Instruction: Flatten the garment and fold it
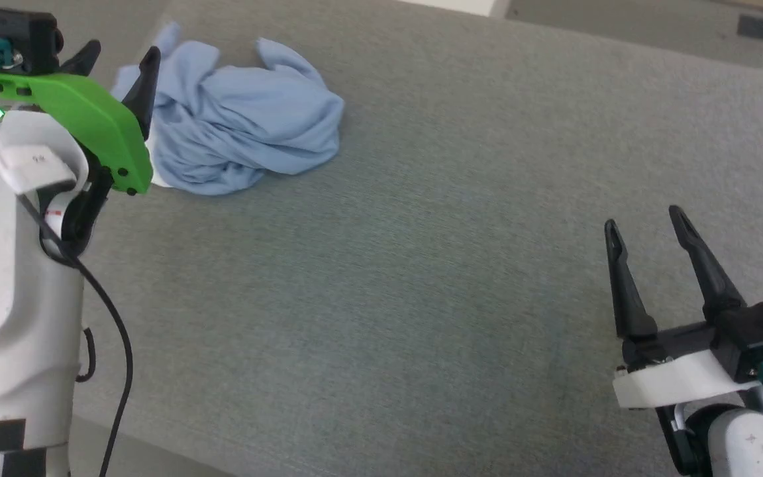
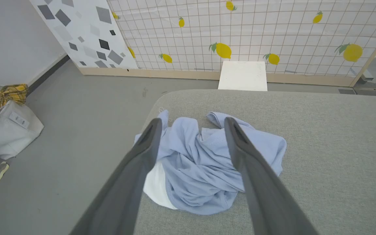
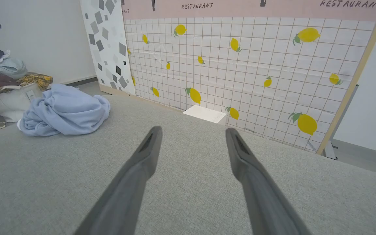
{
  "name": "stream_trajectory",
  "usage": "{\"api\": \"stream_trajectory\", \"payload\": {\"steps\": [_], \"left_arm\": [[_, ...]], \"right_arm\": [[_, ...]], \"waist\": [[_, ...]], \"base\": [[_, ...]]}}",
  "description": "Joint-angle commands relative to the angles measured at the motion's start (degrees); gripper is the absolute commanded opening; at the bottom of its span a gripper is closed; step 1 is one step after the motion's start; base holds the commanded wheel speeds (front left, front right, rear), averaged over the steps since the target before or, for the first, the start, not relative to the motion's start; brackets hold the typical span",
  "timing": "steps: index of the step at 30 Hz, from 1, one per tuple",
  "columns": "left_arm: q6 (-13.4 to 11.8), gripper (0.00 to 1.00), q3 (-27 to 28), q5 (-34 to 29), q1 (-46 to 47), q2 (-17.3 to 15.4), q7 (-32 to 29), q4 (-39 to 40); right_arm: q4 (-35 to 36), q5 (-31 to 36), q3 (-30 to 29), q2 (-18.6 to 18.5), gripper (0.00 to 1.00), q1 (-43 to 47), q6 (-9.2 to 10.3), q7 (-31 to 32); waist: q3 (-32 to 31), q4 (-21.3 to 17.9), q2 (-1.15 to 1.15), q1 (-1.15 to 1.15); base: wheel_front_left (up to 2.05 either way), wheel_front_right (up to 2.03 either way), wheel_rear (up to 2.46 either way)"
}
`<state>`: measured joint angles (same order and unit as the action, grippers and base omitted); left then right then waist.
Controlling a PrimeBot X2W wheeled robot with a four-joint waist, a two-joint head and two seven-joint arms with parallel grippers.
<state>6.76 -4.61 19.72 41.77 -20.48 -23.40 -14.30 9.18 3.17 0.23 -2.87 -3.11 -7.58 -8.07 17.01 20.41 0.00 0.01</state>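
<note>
1. While the garment (image 1: 242,126) lies crumpled in a heap near the far left corner of the grey fabric surface (image 1: 421,298), none of it is spread flat. A patch of white lining peeks out at its near left edge.
2. The left gripper (image 1: 123,50) hangs well above the heap, short of it, its two dark fingers spread apart with nothing clamped between them. In the left wrist view they frame the bundle on either side, but the tips do not touch the cloth.
3. The right gripper (image 1: 644,218) sits at the lower right of the head view, well apart from the garment. Its jaws are parted and empty over bare grey fabric.
4. Beyond the far edge of the surface stands a tiled panel (image 2: 273,32) printed with lemons, with a white box (image 2: 242,75) at its foot.
5. On the floor to the left of the surface rests a white bag (image 2: 8,130), with yellow checked cloth (image 2: 7,94) just behind it.
</note>
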Motion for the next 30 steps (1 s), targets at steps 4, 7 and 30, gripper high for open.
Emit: {"api": "stream_trajectory", "payload": {"steps": [4,7,30], "left_arm": [[0.4,1.0,-0.8,0.7,2.6,-2.0,-3.3,-3.6],[0.4,1.0,-0.7,1.5,3.3,-2.7,-6.1,-5.8],[-3.3,0.0,0.2,4.6,2.4,-6.0,-16.9,-10.2]], "right_arm": [[1.9,0.8,0.0,0.0,1.0,-1.9,0.09,0.9],[2.7,0.7,-0.3,0.0,1.0,-2.4,0.09,1.1],[4.5,-1.1,-1.2,-1.1,1.0,-4.6,0.09,1.4]], "waist": [[6.3,-6.4,0.0,-0.01],[7.8,-8.1,0.0,-0.01],[13.7,-13.6,0.0,-0.01]], "base": [[0.0,0.0,0.0],[0.0,0.0,0.0],[0.0,0.0,0.0]]}}
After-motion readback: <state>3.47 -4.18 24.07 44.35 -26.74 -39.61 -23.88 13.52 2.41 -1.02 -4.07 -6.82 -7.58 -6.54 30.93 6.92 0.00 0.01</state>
